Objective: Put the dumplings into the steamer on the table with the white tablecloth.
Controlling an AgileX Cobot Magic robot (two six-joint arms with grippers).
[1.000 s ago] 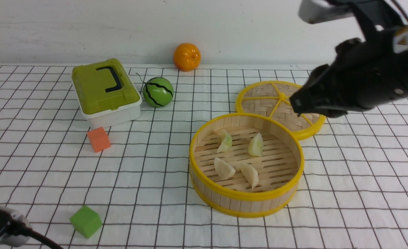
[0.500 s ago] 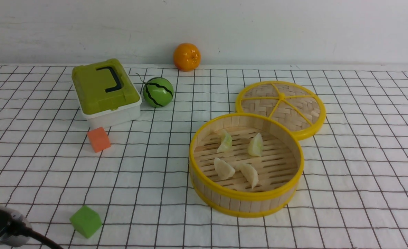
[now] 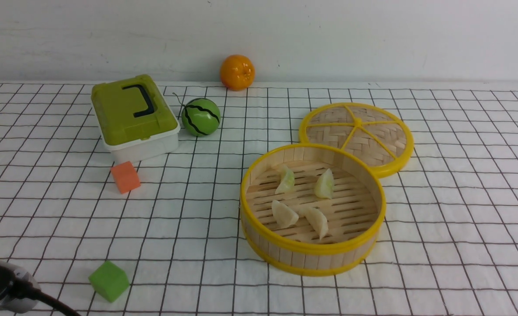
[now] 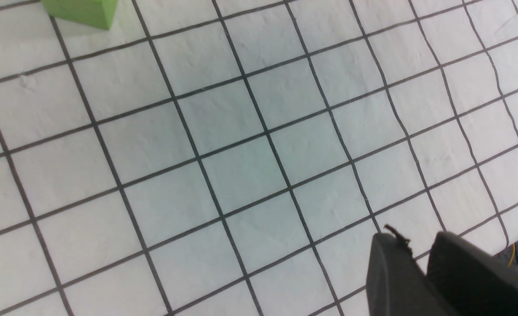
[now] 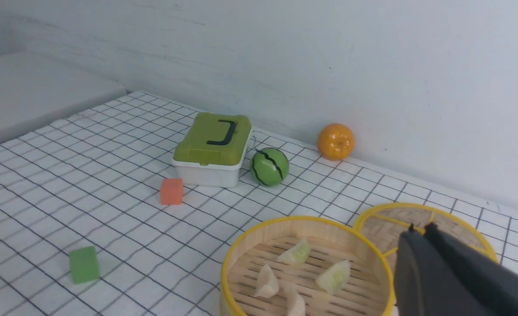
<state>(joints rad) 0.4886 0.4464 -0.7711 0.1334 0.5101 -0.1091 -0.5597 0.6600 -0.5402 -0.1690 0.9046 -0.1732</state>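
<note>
Front view: four dumplings (image 3: 305, 199) inside steamer (image 3: 313, 259); light, slick, best pinched across the thick middle. Right tool (image 5: 418, 232) pressed together, empty. Left tool (image 4: 410, 252) nearly together, empty.

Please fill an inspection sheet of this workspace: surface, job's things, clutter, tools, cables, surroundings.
Surface: white tablecloth with black grid, flat.
Job's things: round bamboo steamer with yellow rims upright; all four crescent dumplings lie inside, two pale green, two cream-white.
Clutter: flat woven lid behind the steamer; green-lidded white box; toy watermelon; orange; orange cube; green cube.
Tools: right tool shut, empty, clear of the steamer; left tool over bare cloth, empty, opening unclear.
Cables: black cable at the near left corner.
Surroundings: plain white wall.
</note>
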